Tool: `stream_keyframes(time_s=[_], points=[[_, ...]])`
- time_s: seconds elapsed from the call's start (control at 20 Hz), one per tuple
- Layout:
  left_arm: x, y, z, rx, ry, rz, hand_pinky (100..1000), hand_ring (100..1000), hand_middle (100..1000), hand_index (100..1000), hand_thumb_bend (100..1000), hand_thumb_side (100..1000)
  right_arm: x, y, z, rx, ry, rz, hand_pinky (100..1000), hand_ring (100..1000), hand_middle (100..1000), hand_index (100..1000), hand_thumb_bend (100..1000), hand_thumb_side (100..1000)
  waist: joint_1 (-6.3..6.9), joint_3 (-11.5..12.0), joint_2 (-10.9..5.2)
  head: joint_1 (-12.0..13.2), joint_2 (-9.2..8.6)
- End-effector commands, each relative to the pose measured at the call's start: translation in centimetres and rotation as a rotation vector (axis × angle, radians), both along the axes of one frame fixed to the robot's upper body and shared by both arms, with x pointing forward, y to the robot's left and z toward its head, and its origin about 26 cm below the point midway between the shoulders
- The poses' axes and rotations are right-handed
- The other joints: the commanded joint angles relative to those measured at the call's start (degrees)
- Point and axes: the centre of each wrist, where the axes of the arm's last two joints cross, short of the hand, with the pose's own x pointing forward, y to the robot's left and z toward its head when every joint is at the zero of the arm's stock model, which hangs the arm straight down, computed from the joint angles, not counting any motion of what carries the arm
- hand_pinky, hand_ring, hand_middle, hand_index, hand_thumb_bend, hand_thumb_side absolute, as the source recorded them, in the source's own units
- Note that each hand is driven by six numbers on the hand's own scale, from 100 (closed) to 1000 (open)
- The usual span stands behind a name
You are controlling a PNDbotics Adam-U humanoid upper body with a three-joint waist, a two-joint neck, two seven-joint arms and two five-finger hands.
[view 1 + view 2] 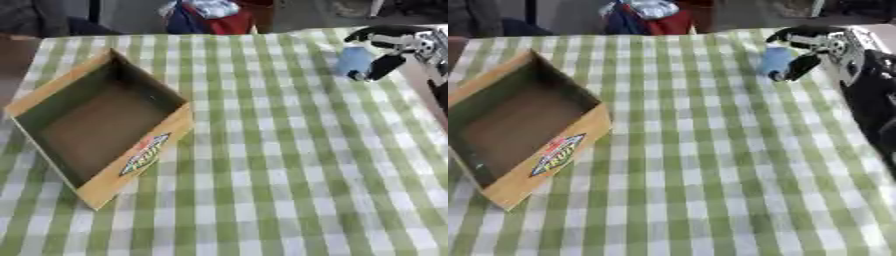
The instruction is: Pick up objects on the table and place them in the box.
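Left eye first: my right hand (395,46) is up at about 2 o'clock on the checked tablecloth (289,165), fingers and thumb open around a small light-blue thing (353,61), too blurry for me to say what it is. The thumb sits just below it, the fingers arch over the top. The box (96,132) is over at 9 o'clock, open, well apart from the hand.

Right eye: same open hand, with the blue thing at the hand's 9 o'clock side.
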Motion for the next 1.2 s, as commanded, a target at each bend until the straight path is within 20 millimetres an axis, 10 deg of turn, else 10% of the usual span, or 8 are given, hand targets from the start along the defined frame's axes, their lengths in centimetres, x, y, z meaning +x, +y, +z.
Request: stream_keyframes(time_s=[0.05, 0.9, 1.2], points=[[-0.2, 0.0, 0.9, 0.017, -0.035, -0.010, 651, 535, 605, 760, 100, 657, -0.8, -1.4, 2.4, -0.012, -0.050, -0.039, 941, 1000, 1000, 1000, 263, 313, -0.03, 0.20, -0.77, -0.42, -0.93], [-0.1, -0.1, 1.1, 0.018, -0.040, -0.018, 652, 534, 605, 761, 100, 658, -1.3, -2.5, 0.9, -0.008, -0.025, -0.096, 945, 1000, 1000, 996, 198, 336, 0.19, 0.89, -0.24, -1.17, -1.90], [-0.1, -0.1, 1.1, 0.019, -0.040, -0.018, 653, 535, 605, 761, 100, 659, -1.4, -2.7, 0.5, -0.003, -0.030, -0.103, 934, 1000, 1000, 830, 100, 230, 0.19, 0.74, -0.37, -1.15, -1.92]])
